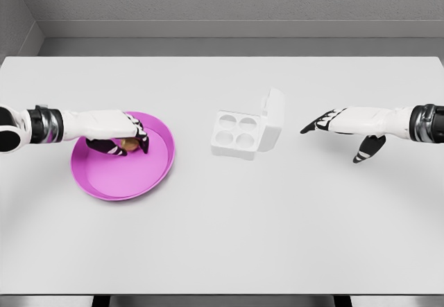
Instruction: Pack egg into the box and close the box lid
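A brownish egg lies in the magenta plate at the table's left. My left hand is over the plate with its dark fingers curled around the egg, which mostly hides under the palm. The white egg box sits at the table's middle, with its four round cups bare and its lid standing up on the right side. To the right of the box my right hand hovers with fingers spread, holding nothing.
The white table stretches wide in front of the plate and box. A grey wall runs behind its far edge.
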Robot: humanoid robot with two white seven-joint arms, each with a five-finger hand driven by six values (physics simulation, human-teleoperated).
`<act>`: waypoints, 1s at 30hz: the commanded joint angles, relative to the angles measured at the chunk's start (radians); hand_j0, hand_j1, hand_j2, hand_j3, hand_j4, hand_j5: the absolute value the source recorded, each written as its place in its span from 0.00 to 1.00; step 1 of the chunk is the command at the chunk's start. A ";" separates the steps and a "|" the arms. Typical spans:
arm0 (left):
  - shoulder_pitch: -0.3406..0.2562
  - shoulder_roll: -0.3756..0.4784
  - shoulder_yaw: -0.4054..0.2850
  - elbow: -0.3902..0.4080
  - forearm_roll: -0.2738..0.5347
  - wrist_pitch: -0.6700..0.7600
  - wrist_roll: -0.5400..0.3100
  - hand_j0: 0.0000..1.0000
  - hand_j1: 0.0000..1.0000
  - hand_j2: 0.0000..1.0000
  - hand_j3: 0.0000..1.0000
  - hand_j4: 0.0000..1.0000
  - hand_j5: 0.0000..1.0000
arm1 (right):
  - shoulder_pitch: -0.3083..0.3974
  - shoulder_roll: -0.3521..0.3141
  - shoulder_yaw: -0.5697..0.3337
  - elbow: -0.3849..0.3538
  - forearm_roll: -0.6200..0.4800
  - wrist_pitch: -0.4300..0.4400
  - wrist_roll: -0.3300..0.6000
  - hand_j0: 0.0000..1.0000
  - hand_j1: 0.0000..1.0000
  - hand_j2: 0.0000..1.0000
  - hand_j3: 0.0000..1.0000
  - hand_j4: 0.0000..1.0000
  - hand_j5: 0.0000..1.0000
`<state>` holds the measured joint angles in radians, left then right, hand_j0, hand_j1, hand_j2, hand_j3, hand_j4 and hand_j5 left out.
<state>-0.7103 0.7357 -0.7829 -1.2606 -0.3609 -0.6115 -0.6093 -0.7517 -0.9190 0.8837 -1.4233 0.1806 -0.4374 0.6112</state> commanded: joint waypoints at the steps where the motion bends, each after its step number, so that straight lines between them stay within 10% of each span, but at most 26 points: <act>1: 0.000 0.002 0.001 0.000 0.002 0.001 -0.002 0.52 0.52 0.52 0.52 0.52 0.52 | 0.000 -0.001 0.000 0.000 -0.004 0.002 0.000 1.00 1.00 1.00 1.00 1.00 1.00; 30: -0.008 0.004 0.011 -0.138 0.161 0.001 -0.002 0.42 0.42 0.42 0.42 0.42 0.42 | -0.005 -0.001 -0.005 0.000 -0.004 0.002 0.000 1.00 1.00 1.00 1.00 1.00 1.00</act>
<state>-0.7179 0.7435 -0.7720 -1.3961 -0.2099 -0.6137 -0.6119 -0.7547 -0.9195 0.8796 -1.4233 0.1807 -0.4375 0.6112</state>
